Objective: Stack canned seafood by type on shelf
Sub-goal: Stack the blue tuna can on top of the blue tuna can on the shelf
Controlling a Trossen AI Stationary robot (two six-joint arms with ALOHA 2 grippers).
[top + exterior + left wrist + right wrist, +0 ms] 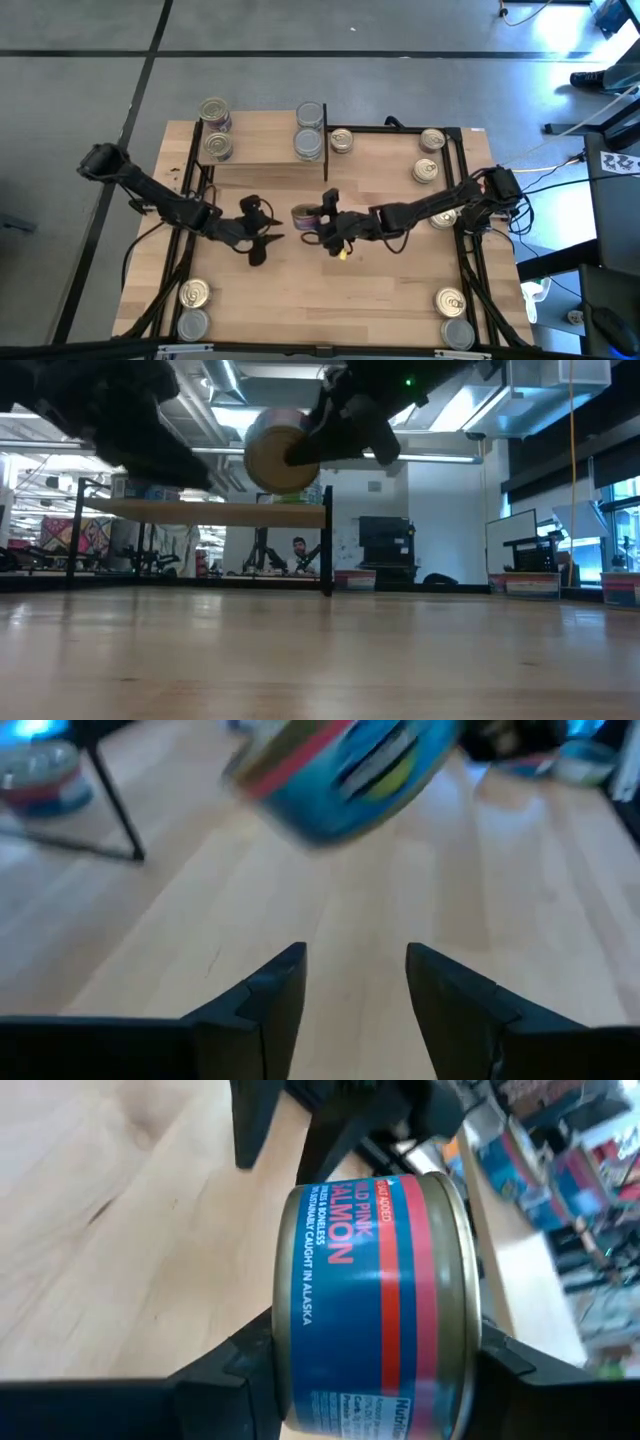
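My right gripper (375, 1365) (320, 222) hangs over the table's middle, shut on a blue and red salmon can (375, 1300) (306, 214). In the low view the can (268, 455) is well above the tabletop, in front of the shelf (220, 512). My left gripper (355, 955) (262, 237) stands open and empty just left of the can. The shelf (262, 160) at the far side carries two pairs of cans, one at its left end (215, 128) and one at its right end (310, 130). My right gripper pinches the salmon can by its two flat ends, one finger (250, 1370) on one end and the other on the gold-rimmed end (462, 1310). The fingers reach in from the table's right, slanting down. The can lies on its side, lifted clear, one gold face (262, 465) toward the near edge.
Loose cans stand on the table: one beside the shelf (341, 140), three at the far right (432, 140) (426, 171) (445, 216), two at the near left (194, 293) and two at the near right (450, 300). Black frame bars run along both sides.
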